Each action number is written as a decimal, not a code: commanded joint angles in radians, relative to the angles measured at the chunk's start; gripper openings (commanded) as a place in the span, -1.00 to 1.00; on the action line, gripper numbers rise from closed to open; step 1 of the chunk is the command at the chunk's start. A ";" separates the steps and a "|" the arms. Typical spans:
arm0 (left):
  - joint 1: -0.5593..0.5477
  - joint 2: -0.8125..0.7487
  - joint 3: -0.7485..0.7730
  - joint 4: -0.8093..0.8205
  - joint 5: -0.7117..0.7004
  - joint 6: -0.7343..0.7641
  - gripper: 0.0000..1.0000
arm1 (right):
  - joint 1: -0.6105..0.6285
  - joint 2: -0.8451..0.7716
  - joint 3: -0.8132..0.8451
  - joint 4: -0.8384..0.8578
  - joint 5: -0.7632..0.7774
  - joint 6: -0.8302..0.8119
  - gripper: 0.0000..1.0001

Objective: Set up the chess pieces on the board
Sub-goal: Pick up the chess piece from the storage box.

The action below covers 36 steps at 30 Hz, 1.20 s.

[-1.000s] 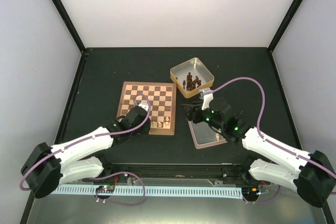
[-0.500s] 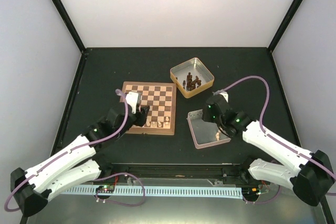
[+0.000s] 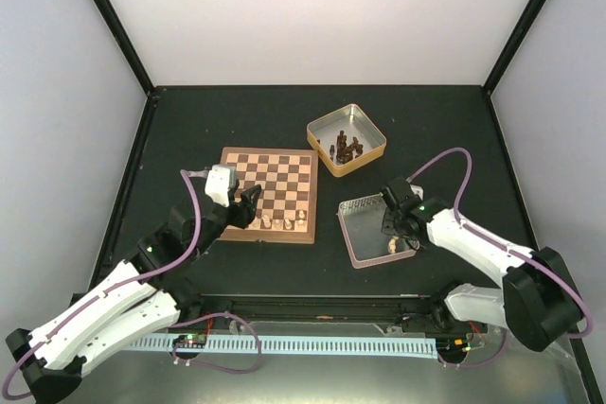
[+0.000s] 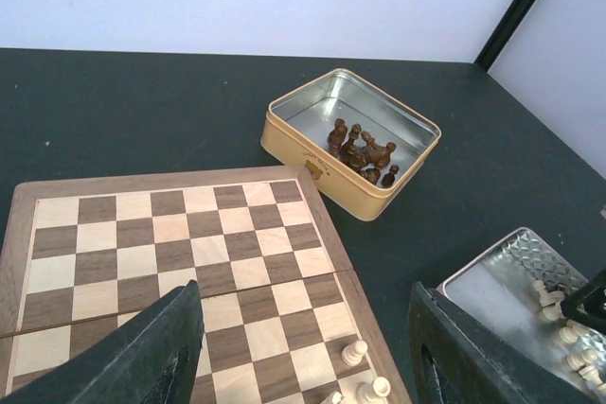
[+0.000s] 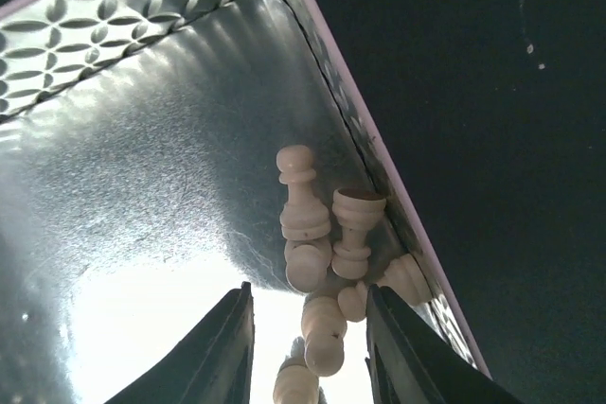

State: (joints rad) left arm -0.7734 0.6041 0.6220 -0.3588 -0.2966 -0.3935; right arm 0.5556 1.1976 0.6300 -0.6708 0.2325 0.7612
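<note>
Left gripper (image 4: 312, 371): fingers spread wide, nothing between them, poised over left part of chessboard (image 4: 180, 243); pulled back leftward and lifted since one second ago, then low over near edge squares. Right gripper (image 5: 308, 357): fingers apart, lowered inside silver tin (image 5: 142, 139), flanking a heap of cream chess pieces (image 5: 305, 219) lying against tin's side wall, one piece in the gap, not visibly pinched; one second ago level with tin's far left corner, half a second ago over its far edge, now deep in near right part. Board pieces (image 3: 287, 223): about five cream figures upright on near rows; only some visible one second ago, others then hidden by left arm. Gold tin (image 4: 322, 175): off board's far right corner, holding dark brown pieces (image 4: 365, 150), unchanged. Silver tin just right of board's near corner, position as before. Black table (image 3: 189, 130) beneath all.
</note>
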 commanded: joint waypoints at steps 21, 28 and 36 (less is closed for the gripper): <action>0.005 0.003 0.015 0.002 -0.004 0.012 0.23 | -0.017 0.176 0.071 0.084 0.086 -0.104 -0.58; 0.006 0.002 0.015 -0.001 -0.006 0.010 0.23 | -0.016 0.193 0.094 0.050 0.089 -0.112 -0.44; 0.006 0.002 0.013 -0.006 -0.009 0.012 0.23 | -0.016 0.204 0.090 0.078 0.057 -0.122 -0.69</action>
State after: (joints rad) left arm -0.7727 0.6106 0.6220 -0.3595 -0.2955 -0.3931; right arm 0.5472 1.3869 0.7021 -0.6060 0.2867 0.6445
